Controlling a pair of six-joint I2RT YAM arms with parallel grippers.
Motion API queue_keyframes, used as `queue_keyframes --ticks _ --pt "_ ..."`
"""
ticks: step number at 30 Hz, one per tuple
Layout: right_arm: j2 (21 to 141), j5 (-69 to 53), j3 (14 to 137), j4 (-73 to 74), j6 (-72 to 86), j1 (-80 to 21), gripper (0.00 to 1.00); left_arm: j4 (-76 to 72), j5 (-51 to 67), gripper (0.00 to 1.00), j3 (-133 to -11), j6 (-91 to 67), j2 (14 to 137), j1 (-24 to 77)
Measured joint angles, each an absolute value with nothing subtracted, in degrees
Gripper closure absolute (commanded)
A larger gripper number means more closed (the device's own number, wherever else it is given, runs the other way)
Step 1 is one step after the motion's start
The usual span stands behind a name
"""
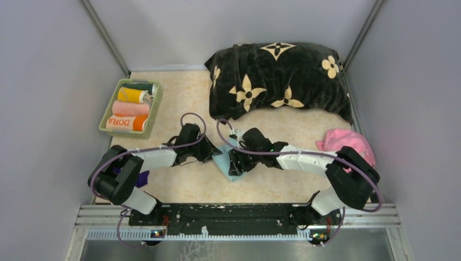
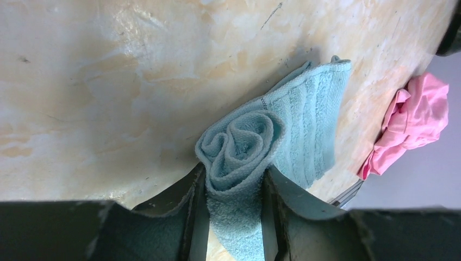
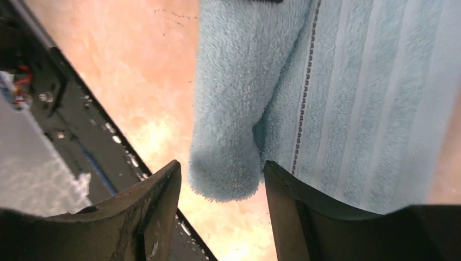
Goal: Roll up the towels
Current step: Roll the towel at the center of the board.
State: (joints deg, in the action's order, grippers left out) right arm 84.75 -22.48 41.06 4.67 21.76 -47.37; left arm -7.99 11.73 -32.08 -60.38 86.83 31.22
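1. The blue towel [image 1: 227, 164] lies just in front of the cushion [image 1: 277, 76], half rolled. The left gripper [image 2: 235, 173] pinches the roll.
2. The right gripper [image 3: 222, 166] stands open around an end of the roll without pressing it, so this end may loosen.
3. The flat tail may wind crooked.
4. From above, the arms hide most of the towel. The purple cloth [image 1: 142, 178] under the left arm is unclear.

Black cushion [image 1: 277, 81], beige flower motifs; light blue towel [image 2: 304, 119], ribbed stripes; pink towel [image 2: 413, 122]; green basket [image 1: 156, 109].
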Motion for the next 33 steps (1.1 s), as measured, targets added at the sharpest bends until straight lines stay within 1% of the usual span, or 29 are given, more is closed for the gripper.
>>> queue_keyframes --ticks 3,8,11,15,20,22,24,26,33 --pt "81.1 -12.0 44.0 10.5 19.5 -52.7 0.37 -7.1 11.3 0.6 -32.5 -60.2 86.8 31.4" --pt "80.8 7.3 50.1 16.4 16.6 -63.1 0.36 -6.2 10.7 0.59 -33.0 -60.1 86.8 31.8" --pt "83.6 16.0 53.8 18.5 15.6 -68.9 0.37 -5.9 10.5 0.58 -33.1 -60.1 86.8 31.8" --pt "90.8 25.4 58.5 20.3 14.3 -75.0 0.39 -5.6 10.1 0.57 -33.1 -60.1 86.6 31.9" --pt "98.5 32.2 60.8 22.1 13.9 -78.5 0.42 -5.4 9.7 0.57 -33.1 -60.1 86.4 32.1" --pt "100.6 34.4 60.9 22.6 13.9 -78.8 0.46 -5.3 9.5 0.57 -33.1 -60.1 86.3 32.1" --pt "101.8 36.2 60.9 23.0 13.9 -78.8 0.52 -5.3 9.5 0.57 -33.1 -60.1 86.3 32.2" --pt "101.9 36.7 60.9 23.0 13.6 -78.8 0.55 -5.1 9.4 0.57 -33.1 -60.1 86.2 32.2" --pt "102.4 37.1 60.4 22.5 13.4 -78.8 0.56 -3.9 8.8 0.56 -32.0 -60.1 84.3 32.2"
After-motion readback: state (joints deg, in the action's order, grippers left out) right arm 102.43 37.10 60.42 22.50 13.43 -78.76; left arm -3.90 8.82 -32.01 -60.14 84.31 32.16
